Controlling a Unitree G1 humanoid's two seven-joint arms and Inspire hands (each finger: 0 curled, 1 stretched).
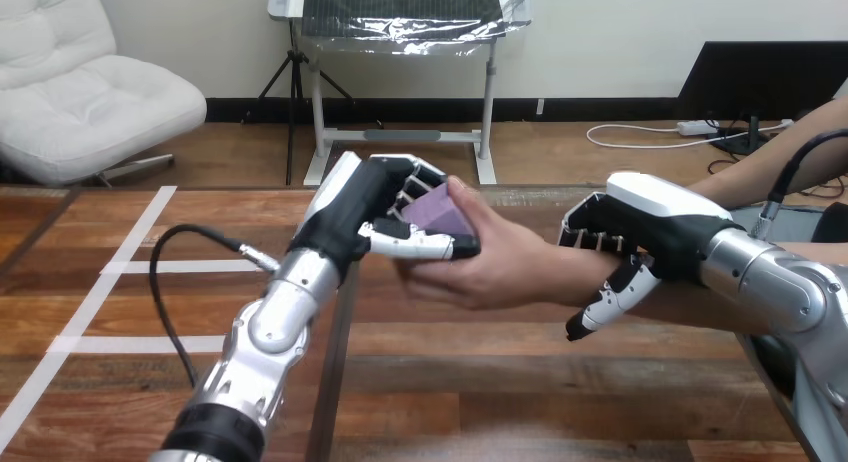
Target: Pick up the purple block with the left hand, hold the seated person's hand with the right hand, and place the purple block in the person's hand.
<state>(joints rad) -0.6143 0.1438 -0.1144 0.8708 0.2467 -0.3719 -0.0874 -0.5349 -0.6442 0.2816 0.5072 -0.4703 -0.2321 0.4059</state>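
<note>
The purple block [437, 215] is pinched between the thumb and curled fingers of my left hand [385, 204], above the middle of the table. The person's hand [480, 257] reaches in from the right, palm up, right under and against the block; its thumb touches the block's top edge. My right hand [640, 232] sits on the person's wrist [590, 272], with its fingers curled over the far side and its thumb hanging down the near side.
The wooden table [450, 382] runs across the view, with white tape lines [130, 267] on its left part. A black cable [170, 282] loops beside my left forearm. The person's forearm [760, 172] comes in from the right edge.
</note>
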